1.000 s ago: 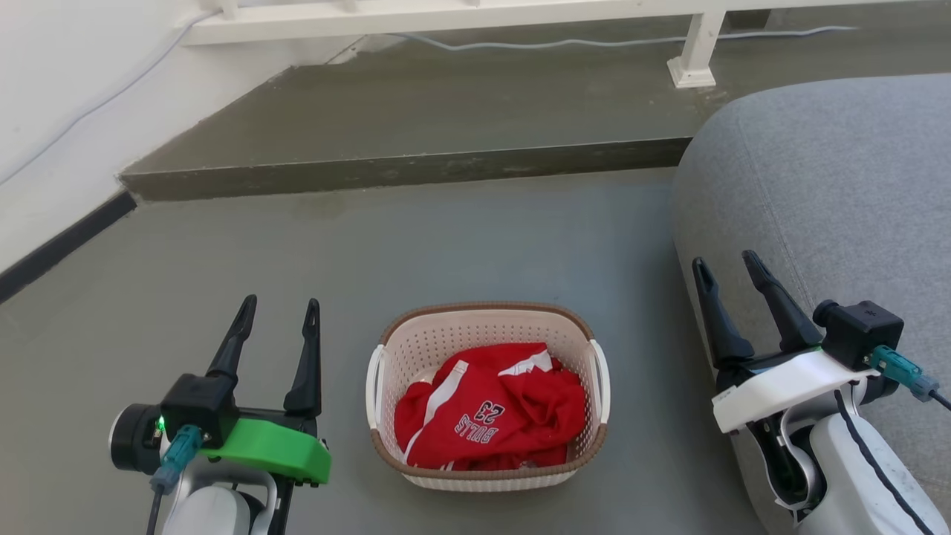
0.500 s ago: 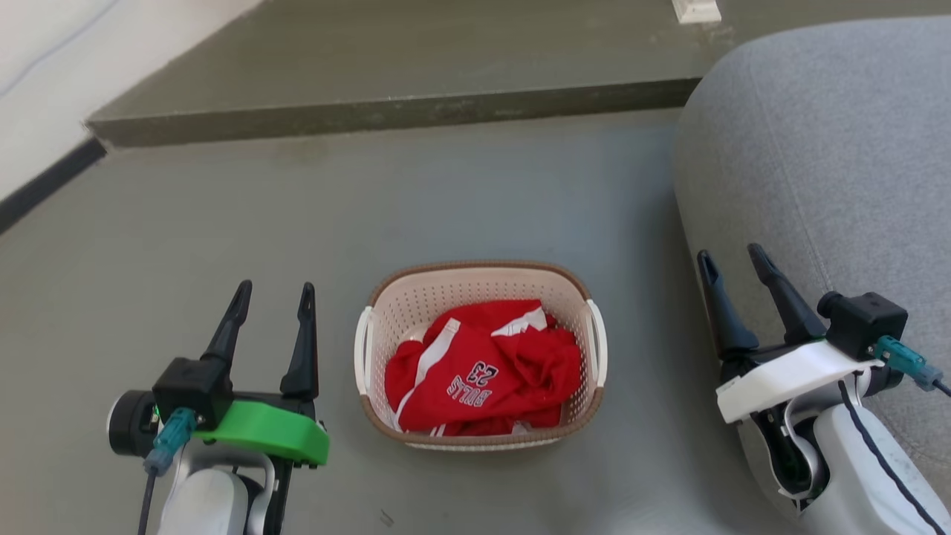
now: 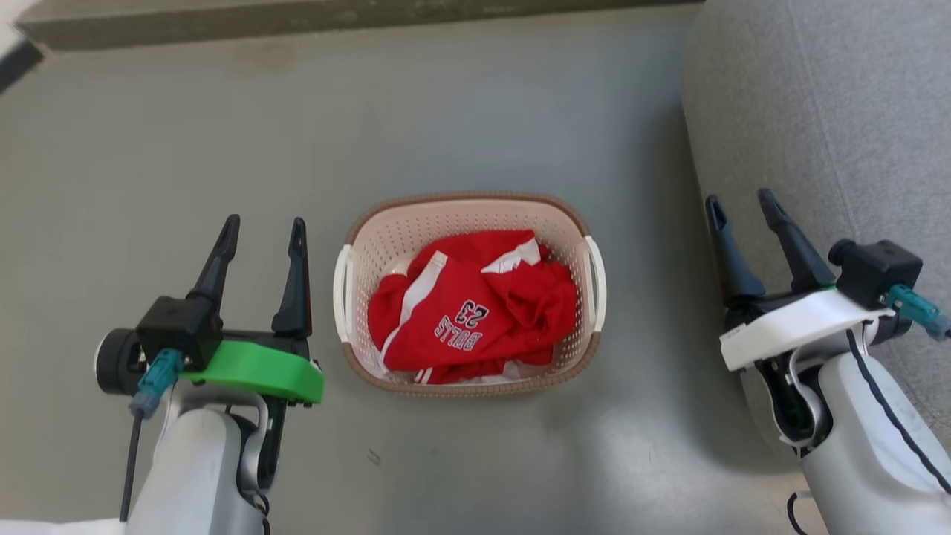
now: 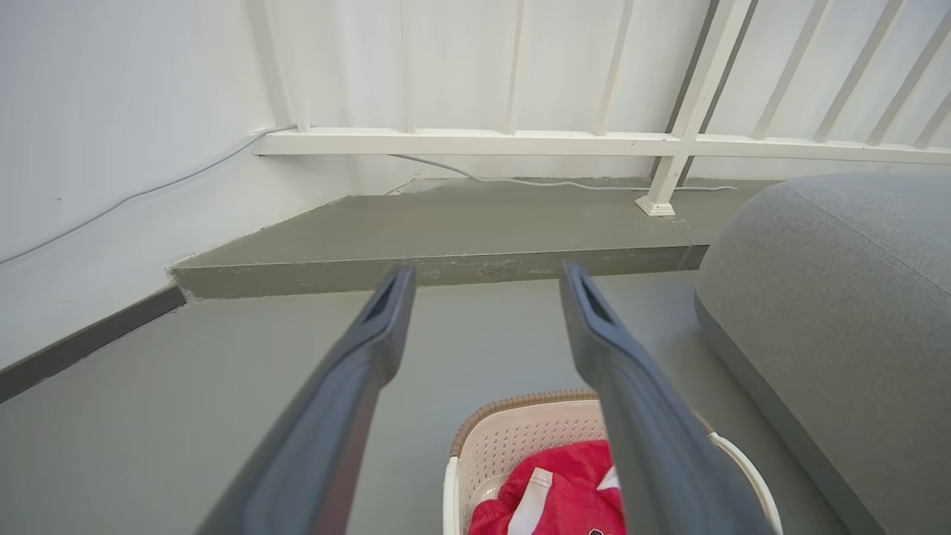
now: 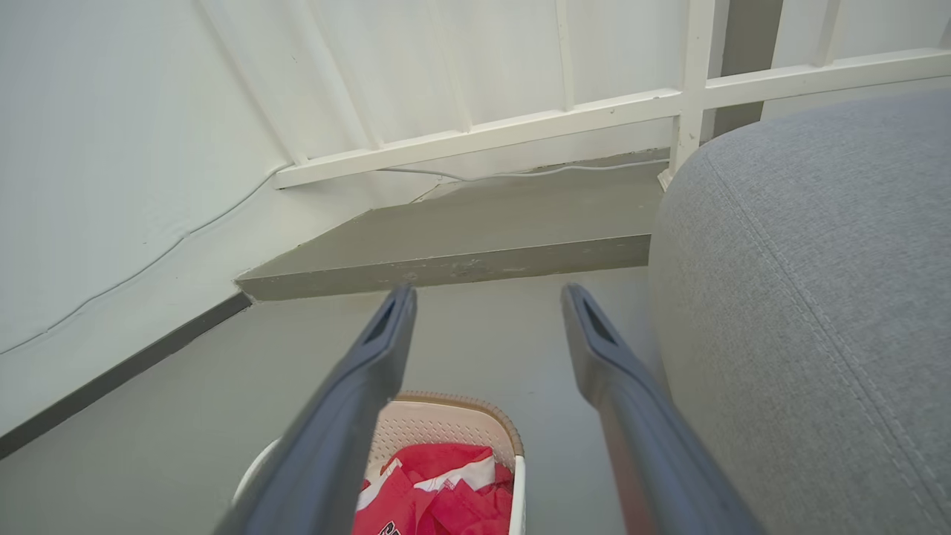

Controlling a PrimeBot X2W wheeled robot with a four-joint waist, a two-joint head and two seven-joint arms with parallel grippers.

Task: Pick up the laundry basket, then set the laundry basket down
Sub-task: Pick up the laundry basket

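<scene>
I read laundry basket (image 3: 461, 199) on floor (image 3: 483, 111), crumpled red jersey (image 3: 468, 312) inside, white fabric (image 3: 513, 375) beneath mostly hidden, left gripper (image 3: 265, 223) and right gripper (image 3: 739, 199) flanking it, both spread wide and empty.

The basket (image 3: 416, 230) is matt perforated cream plastic with a woven-look brown rim, the jersey (image 3: 475, 312) soft red cloth, the floor (image 3: 475, 111) smooth and nearly matt, the cushion (image 3: 817, 111) coarse grey fabric.

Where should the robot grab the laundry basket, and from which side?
Probably the two white side handles: left gripper onto the left handle, right gripper onto the right handle, each from its own side. They bow out from the laundry basket at both ends.
</scene>
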